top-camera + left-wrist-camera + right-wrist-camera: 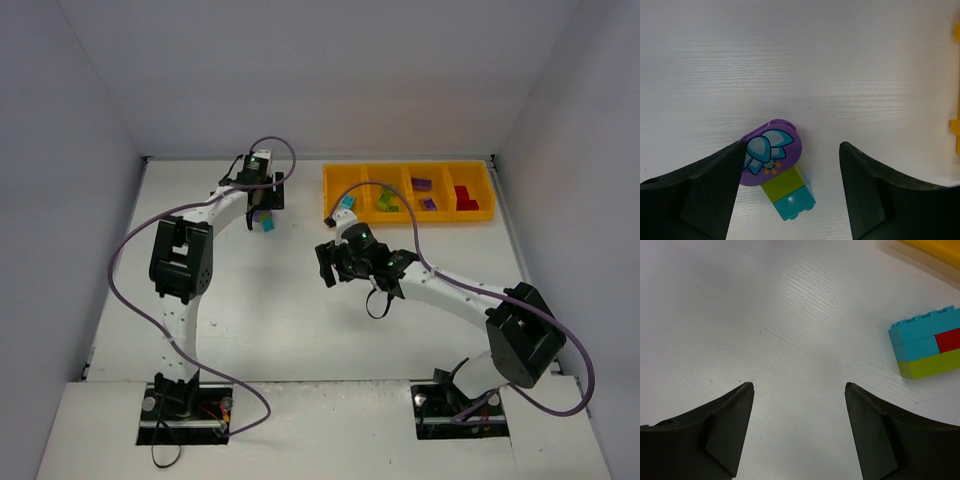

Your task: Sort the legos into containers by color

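A lego cluster [784,184] lies on the table: a purple rounded piece with a flower print on lime and teal bricks. My left gripper [792,145] is open around it, the purple piece at the left finger [705,195]. From above, the same cluster [264,221] sits just under the left gripper [263,208]. A second cluster [929,342] of teal, red and lime bricks lies to the right of my open, empty right gripper [798,385]. It is hidden from above by the right arm, beside the orange-yellow tray [408,169]. The right gripper [336,258] hovers short of it.
The tray's compartments hold green [387,200], purple [424,195] and red [465,197] bricks; the leftmost holds a teal one. White walls close the table at the left, back and right. Purple cables loop over both arms.
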Robot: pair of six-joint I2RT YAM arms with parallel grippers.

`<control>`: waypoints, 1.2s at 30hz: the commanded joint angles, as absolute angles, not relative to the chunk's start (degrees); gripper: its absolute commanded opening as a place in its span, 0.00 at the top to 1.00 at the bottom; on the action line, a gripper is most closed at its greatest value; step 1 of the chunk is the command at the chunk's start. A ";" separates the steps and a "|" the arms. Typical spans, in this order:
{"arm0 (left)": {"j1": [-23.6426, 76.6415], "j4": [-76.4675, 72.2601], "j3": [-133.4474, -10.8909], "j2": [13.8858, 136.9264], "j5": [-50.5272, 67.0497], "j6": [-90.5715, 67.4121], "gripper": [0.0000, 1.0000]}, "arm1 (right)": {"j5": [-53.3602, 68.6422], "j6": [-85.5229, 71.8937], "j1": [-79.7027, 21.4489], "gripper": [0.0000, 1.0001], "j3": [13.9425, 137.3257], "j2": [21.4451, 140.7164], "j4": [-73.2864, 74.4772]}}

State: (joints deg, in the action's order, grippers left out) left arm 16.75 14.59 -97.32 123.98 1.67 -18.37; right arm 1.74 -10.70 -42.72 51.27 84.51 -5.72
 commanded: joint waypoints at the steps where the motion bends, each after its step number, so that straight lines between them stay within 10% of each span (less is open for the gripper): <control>1: 16.35 14.50 -95.89 121.73 2.81 -19.16 0.31 | 0.61 -11.43 -42.28 0.30 51.42 82.09 -7.29; 36: 20.65 28.56 -101.34 124.36 -11.51 -38.06 0.45 | 0.18 -12.92 -42.28 0.30 47.90 77.26 -6.86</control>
State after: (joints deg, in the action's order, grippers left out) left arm 19.75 28.23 -99.83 124.70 -9.19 -37.41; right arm 1.48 -12.21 -42.72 47.92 80.51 -5.17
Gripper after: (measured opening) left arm 0.551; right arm 0.700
